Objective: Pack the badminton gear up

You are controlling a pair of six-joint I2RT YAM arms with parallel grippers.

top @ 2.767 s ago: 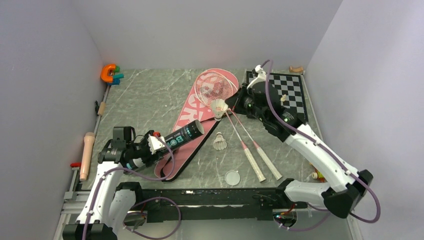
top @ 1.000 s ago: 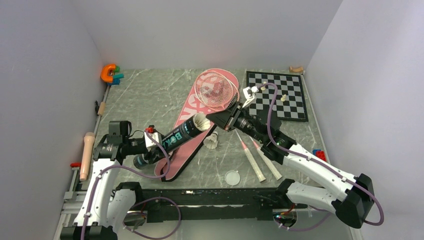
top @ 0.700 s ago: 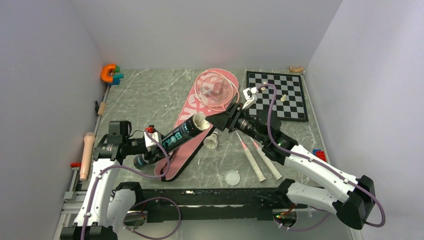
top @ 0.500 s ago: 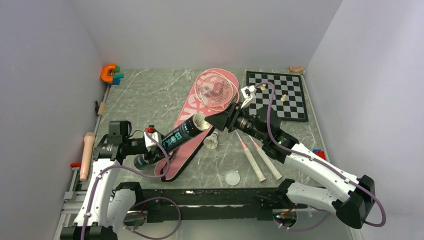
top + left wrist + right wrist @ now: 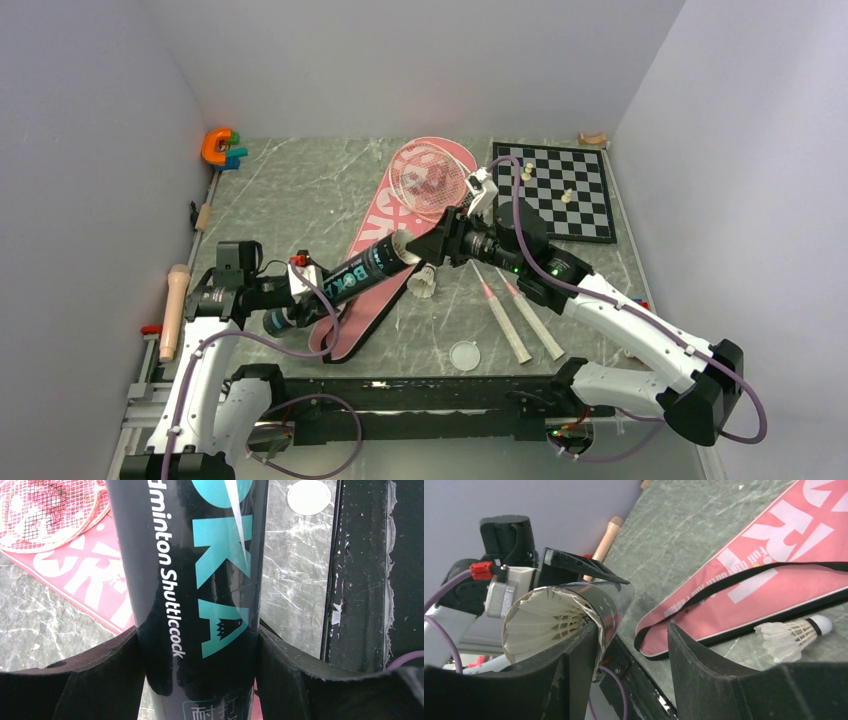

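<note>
The long black tube (image 5: 345, 277) slants up off the table, and my left gripper (image 5: 290, 307) is shut on its lower part (image 5: 195, 580). A white shuttlecock (image 5: 546, 622) sits inside the tube's open mouth. My right gripper (image 5: 425, 247) is at that mouth, open, with one finger (image 5: 574, 680) against the rim and nothing between the jaws. A second shuttlecock (image 5: 427, 283) lies on the table beside the pink bag (image 5: 385, 215). Two rackets (image 5: 500, 300) lie with their heads on the bag's wide end.
A chessboard (image 5: 565, 190) with pale pieces lies at the back right. An orange and teal toy (image 5: 220, 147) sits in the back left corner. A clear round lid (image 5: 464, 354) lies near the front rail. A wooden handle (image 5: 177, 310) lies along the left wall.
My right gripper has opened and let go of the shuttlecock, which now sits deeper in the tube's mouth. The right arm pushed slightly toward the tube. The left arm rose a little.
</note>
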